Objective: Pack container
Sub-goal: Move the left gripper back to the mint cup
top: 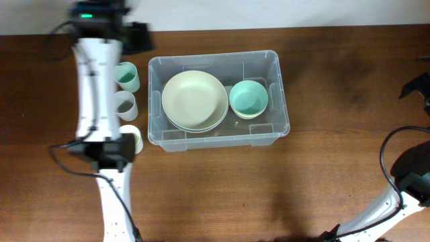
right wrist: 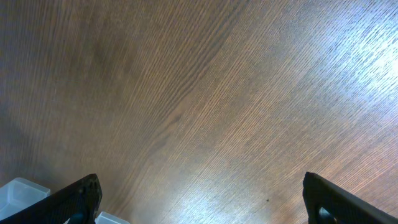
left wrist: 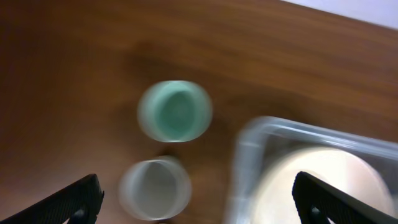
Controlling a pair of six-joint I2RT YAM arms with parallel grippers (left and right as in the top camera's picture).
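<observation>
Closest to the overhead camera is our left arm point(top: 97, 94), a white limb that runs along the left part of the bench point(top: 336, 181) from the near edge toward the far edge, passing above a row of three cups. Our left jaws show in the blurred wrist view: the dark fingers point(left wrist: 74, 202) sit at the picture's lower corners, spread wide, gripping nothing. The green cup point(top: 126, 75) stands nearest the far edge, the white cup point(top: 125, 103) comes next, and the cream cup point(top: 132, 136) is last, partly hidden under the arm's elbow. All three stand upright, just beside the left short wall of the container point(top: 222, 140). The container rests on the bench nearer the far edge than the near one, a little left of the middle. Inside it a large cream bowl point(top: 194, 99) fills the left half and a small green bowl point(top: 248, 98) sits in the right half, just beside it; a second rim shows under each. Our right arm point(top: 393, 205) is at the near right corner of the bench, well apart from the container. We see the right jaws spread wide too, fingers point(right wrist: 68, 202) at the wrist view's lower corners, holding nothing, above bare wood
</observation>
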